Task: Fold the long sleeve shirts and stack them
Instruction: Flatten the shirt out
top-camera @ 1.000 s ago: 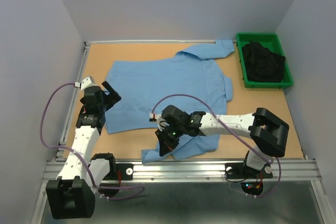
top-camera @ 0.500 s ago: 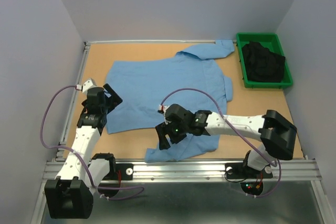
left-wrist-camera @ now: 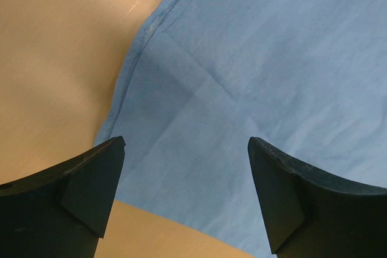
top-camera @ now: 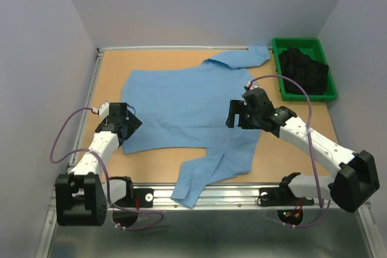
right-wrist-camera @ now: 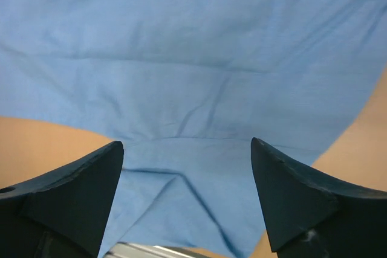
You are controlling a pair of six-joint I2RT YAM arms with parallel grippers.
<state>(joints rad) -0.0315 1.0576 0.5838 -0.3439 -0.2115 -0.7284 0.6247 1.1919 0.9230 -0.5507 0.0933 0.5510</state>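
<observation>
From my top view I see one light blue, thin-fabric long sleeve shirt (top-camera: 187, 101) spread open and mostly flat on the tan tabletop (top-camera: 109, 70), covering much of its middle. It is not folded. One long sleeve (top-camera: 202, 176) runs diagonally from the near right part of the body toward me, and its end drapes over the tabletop's near edge. The other sleeve (top-camera: 245, 58) lies bunched toward the far right corner. On my left wrist feed the stitched hem (left-wrist-camera: 130, 70) at the near left corner lies flat, with faint crease lines beside it. On the right wrist feed the cloth shows soft wrinkles.
</observation>
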